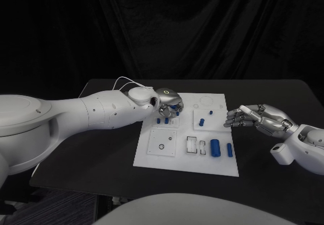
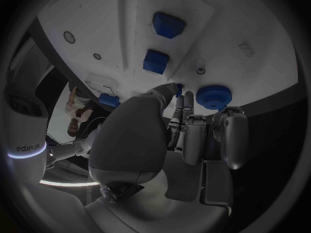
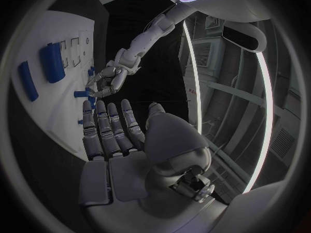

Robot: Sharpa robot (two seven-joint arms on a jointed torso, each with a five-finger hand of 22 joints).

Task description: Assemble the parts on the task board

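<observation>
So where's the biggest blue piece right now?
In the head view, the biggest blue piece lies on the task board near its front right corner, between a white slotted block and a thinner blue bar.

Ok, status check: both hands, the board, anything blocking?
Left hand down on the task board, fingertips at a small blue part. Right hand open, beside the board. Nothing in the way.
</observation>
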